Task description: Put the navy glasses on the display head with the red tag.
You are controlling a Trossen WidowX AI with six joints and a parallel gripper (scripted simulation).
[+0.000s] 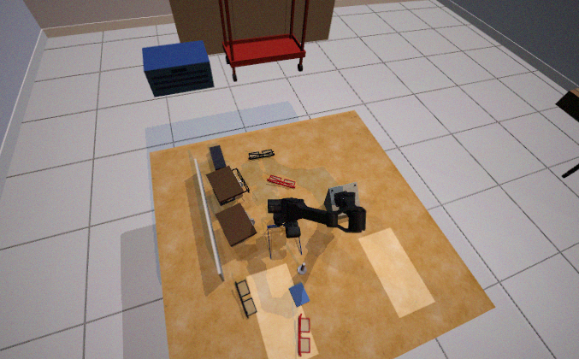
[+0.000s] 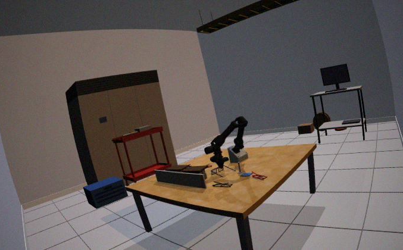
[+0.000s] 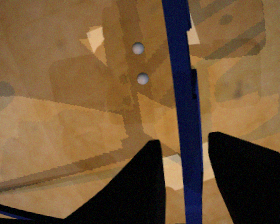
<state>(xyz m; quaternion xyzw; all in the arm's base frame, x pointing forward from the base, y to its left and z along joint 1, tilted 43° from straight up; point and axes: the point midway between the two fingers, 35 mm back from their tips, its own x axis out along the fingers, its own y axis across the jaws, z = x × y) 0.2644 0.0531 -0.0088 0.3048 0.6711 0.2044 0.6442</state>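
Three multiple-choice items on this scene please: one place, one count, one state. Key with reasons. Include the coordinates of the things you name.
1. Where is the blue square?
A) under the robot base
B) between the small post and a pair of red glasses
C) on the red cart

2. Red glasses on the table?
A) one
B) two
C) four

3. Gripper fingers at the navy bar?
A) apart, gaps both sides
B) pressed on both sides
C) fully shut beside it

Key:
1 B: blue square (image 1: 299,294) (image 2: 246,174) lies past the small post (image 1: 301,269) (image 2: 239,167).
2 B: red glasses (image 1: 280,181) and a second pair (image 1: 300,334) (image 2: 259,176).
3 A: table shows either side of the navy glasses (image 1: 269,243) (image 2: 216,171) (image 3: 183,100) inside the gripper (image 1: 281,224) (image 2: 221,167) (image 3: 185,139).
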